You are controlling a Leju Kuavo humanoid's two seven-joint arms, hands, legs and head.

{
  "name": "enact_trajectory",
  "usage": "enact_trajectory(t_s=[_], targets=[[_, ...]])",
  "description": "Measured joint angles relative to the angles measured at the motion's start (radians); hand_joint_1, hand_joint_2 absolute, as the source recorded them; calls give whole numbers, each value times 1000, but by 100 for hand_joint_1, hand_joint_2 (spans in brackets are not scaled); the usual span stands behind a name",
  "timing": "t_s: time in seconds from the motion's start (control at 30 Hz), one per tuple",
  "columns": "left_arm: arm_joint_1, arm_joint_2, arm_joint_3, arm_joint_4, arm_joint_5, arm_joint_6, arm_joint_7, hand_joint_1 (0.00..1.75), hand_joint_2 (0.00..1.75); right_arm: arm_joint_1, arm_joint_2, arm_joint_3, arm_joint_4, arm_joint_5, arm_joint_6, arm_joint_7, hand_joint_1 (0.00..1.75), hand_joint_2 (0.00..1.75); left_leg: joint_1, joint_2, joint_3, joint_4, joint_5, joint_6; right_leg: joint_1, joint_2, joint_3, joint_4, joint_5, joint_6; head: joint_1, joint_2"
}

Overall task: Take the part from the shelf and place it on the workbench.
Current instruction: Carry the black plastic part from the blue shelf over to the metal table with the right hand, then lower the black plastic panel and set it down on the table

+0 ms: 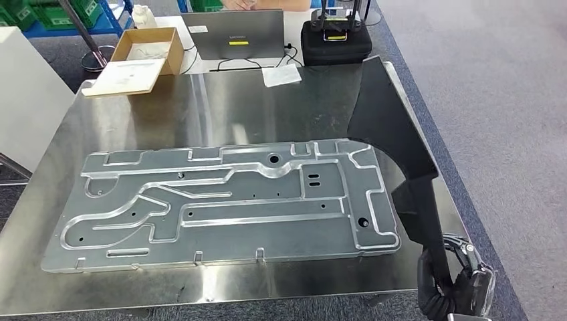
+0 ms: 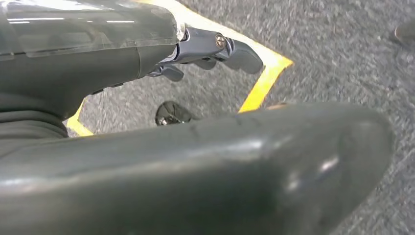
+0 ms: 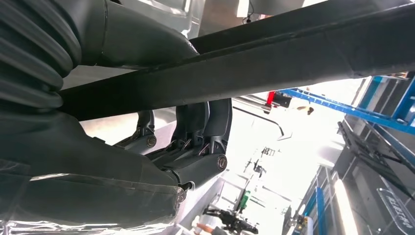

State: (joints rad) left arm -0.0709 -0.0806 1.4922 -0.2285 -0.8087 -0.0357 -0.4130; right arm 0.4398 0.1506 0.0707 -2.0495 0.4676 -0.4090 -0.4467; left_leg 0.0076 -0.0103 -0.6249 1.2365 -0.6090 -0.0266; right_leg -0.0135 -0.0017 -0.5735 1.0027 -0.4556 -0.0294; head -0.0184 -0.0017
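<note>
Right hand (image 1: 446, 289): lowest and nearest in the head view, at the counter's near right corner; its dark fingers (image 3: 205, 128) are wrapped around the narrow lower end of the black part, thumb on the other side, so the part is gripped.
Black part (image 1: 388, 114): a long, flat, dark panel with a curved cut-out along its inner edge; it rises from the right hand and leans away over the right side of the counter, its wide upper end reaching near the black case. Whether its far end touches the counter I cannot tell.
Left hand (image 2: 215, 49): hangs over grey carpet marked with yellow tape; its fingers are loosely curled and apart, and nothing is in them.
Counter (image 1: 267, 100): a reflective steel top.
Stamped metal panel (image 1: 227, 200): a large grey sheet with raised ribs, slots and holes, lying flat across the near middle of the counter, just beside the black part's cut-out edge.
Cardboard box (image 1: 148, 47): open, at the far left beyond the counter's edge; inside lies something pale in a clear bag, too small to tell. A white sheet (image 1: 127, 75) rests against its near side.
White bottle (image 1: 143, 16): just behind the box.
Laptop (image 1: 234, 35): grey, closed or facing away, at the far middle.
Paper slip (image 1: 281, 75): white, on the counter's far edge near the laptop.
Black case (image 1: 335, 41): at the far right, a handheld controller (image 1: 336, 27) resting on top.
</note>
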Motion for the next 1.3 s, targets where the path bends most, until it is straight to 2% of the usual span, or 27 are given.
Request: enact_trajectory(t_s=[0.03, 0.07, 0.1, 0.17, 0.2, 0.23, 0.3, 0.37, 0.43, 0.5, 0.53, 0.57, 0.6, 0.63, 0.7, 0.73, 0.83, 0.9, 0.93, 1.0, 1.03, 1.07, 1.1, 1.17, 1.2, 1.23, 1.3], targets=[[0, -1, 0, 0, 1, 1, 0, 0, 0, 0, 0, 0, 0, 1, 1, 0, 175, 175, 1, 1, -27, 37, -12, -2, 1, 1, 5, 0, -6, -1, 0, 0], [1, -1, 0, 0, 1, 2, 0, 0, 0, 0, 1, -1, 0, 1, 2, 0, 175, 175, 2, 2, -37, 38, -1, -1, 1, 3, 11, 1, -12, -1, 0, 0], [1, -1, 0, 0, 1, 2, 0, 0, 0, 1, 1, -1, 0, 2, 4, 0, 175, 175, 2, 2, -28, 1, 32, 2, 2, 4, 18, 1, -18, 0, 0, 0], [-1, 0, 0, 0, 1, 2, 0, 0, 0, 1, 3, -2, 1, 5, 9, 0, 175, 175, -1, 3, 24, -135, 117, 12, 4, 6, 34, 2, -29, 4, 0, 0], [-2, 1, 0, 0, 0, 2, 0, 0, 0, 0, 3, -3, 1, 6, 12, 0, 175, 175, -4, 3, 46, -191, 136, 18, 5, 6, 38, 3, -33, 7, 0, 0], [-4, 2, 0, 0, 0, 1, 0, 0, 0, 0, 3, -3, 1, 7, 13, 1, 175, 175, -7, 3, 59, -224, 146, 24, 6, 6, 40, 4, -36, 11, 0, 0], [-4, 2, 0, 0, 0, 1, 0, 0, 0, 0, 4, -3, 1, 9, 14, 2, 175, 175, -11, 3, 64, -237, 144, 32, 7, 6, 41, 3, -40, 23, -1, 0], [-3, 0, 0, 0, 0, 0, 1, 0, 0, 0, 5, -3, 0, 11, 14, 4, 175, 175, -5, 4, 73, -250, 159, 42, 7, 6, 42, 13, -52, 34, 0, 0], [-4, -1, 0, 0, 0, -1, 1, 0, 0, -3, 5, -3, -1, 15, 14, 4, 175, 175, 1, 5, 80, -263, 166, 50, 5, 5, 10, 87, -98, 43, 3, 0], [-5, -1, 0, 0, -2, -2, 2, 0, 0, -5, 4, -3, -1, 24, 13, 8, 175, 175, -1, 5, 81, -263, 164, 54, 2, 5, -58, 216, -156, 50, 5, 0], [-5, -1, 0, 0, -4, -2, 4, 0, 0, -6, 4, -3, 0, 31, 13, 13, 175, 175, -1, 5, 82, -262, 163, 55, 0, 5, -85, 263, -167, 54, 5, 0], [-5, -1, 0, 0, -7, -2, 5, 0, 0, -9, 3, -3, 0, 41, 12, 19, 175, 175, -1, 5, 82, -260, 160, 55, -3, 4, -97, 275, -157, 57, 5, 0], [-5, -1, 0, 0, -9, -2, 7, 0, 0, -14, 0, -3, 1, 53, 11, 28, 175, 175, -1, 4, 83, -256, 157, 53, -5, 4, -89, 248, -127, 59, 5, 0], [-5, -1, 0, 0, -12, -2, 8, 0, 0, -21, -4, -3, 1, 66, 10, 38, 175, 175, 0, 3, 84, -251, 153, 50, -8, 3, -63, 187, -86, 60, 5, 0], [-5, -1, 0, 0, -19, -4, 10, 0, 0, -46, -18, -2, 4, 105, 10, 72, 175, 175, -2, 1, 82, -237, 142, 40, -10, 5, -11, 70, -34, 57, 5, 0], [-5, 0, -1, 0, -23, -6, 10, 0, 0, -62, -28, 0, 7, 129, 12, 94, 175, 175, -4, 1, 80, -232, 139, 35, -9, 6, 1, 39, -25, 53, 4, 0], [-7, 2, -3, 0, -35, -14, 11, 0, 0, -129, -70, 8, 28, 225, 39, 183, 175, 175, -6, 2, 76, -230, 136, 19, -7, 11, -1, 29, -24, 33, 2, 0], [-9, 6, -6, 0, -43, -20, 11, 0, 0, -195, -108, 18, 58, 294, 76, 248, 175, 175, -3, 3, 64, -199, 112, 8, -8, 11, 0, 23, -19, 20, 1, 0], [-10, 7, -7, 0, -47, -23, 11, 0, 0, -232, -126, 25, 79, 325, 96, 276, 175, 175, -2, 4, 43, -153, 85, 3, -10, 10, -1, 21, -16, 14, 1, 0], [-12, 8, -9, 0, -54, -27, 10, 0, 0, -305, -161, 41, 129, 381, 135, 324, 175, 175, 0, 4, -23, -17, 22, -2, -7, 8, -5, 21, -15, 9, 1, 0], [-12, 9, -10, 0, -59, -29, 11, 0, 0, -341, -178, 50, 158, 406, 152, 345, 175, 175, 0, 4, -51, 41, 4, -3, -6, 8, -6, 22, -14, 9, 1, 0], [-12, 10, -13, 0, -69, -31, 12, 0, 0, -375, -195, 61, 187, 435, 167, 370, 175, 175, 1, 4, -64, 65, 6, -2, -5, 8, -6, 23, -14, 9, 1, 0], [-13, 12, -19, 0, -85, -34, 14, 0, 0, -400, -212, 69, 208, 464, 180, 397, 175, 175, 0, 4, -57, 46, 28, 0, -4, 7, -4, 23, -15, 10, 1, 0], [-15, 20, -42, 0, -123, -41, 22, 0, 0, -425, -248, 78, 234, 511, 202, 443, 175, 175, -2, 4, 3, -89, 102, 12, -2, 2, 2, 23, -17, 13, 1, 0], [-17, 24, -55, 0, -137, -44, 27, 0, 0, -431, -265, 80, 242, 525, 219, 454, 175, 175, -4, 4, 33, -156, 129, 19, 1, -1, 2, 24, -18, 16, 1, 0], [-18, 27, -66, 0, -145, -46, 30, 0, 0, -442, -278, 83, 251, 535, 237, 459, 175, 175, -7, 5, 52, -201, 144, 24, 1, -3, 1, 25, -18, 20, 2, 0], [-19, 33, -81, 0, -153, -47, 35, 0, 0, -472, -295, 99, 277, 555, 275, 462, 175, 175, -12, 6, 58, -224, 148, 31, 1, -3, -4, 22, -14, 30, 2, 0]])
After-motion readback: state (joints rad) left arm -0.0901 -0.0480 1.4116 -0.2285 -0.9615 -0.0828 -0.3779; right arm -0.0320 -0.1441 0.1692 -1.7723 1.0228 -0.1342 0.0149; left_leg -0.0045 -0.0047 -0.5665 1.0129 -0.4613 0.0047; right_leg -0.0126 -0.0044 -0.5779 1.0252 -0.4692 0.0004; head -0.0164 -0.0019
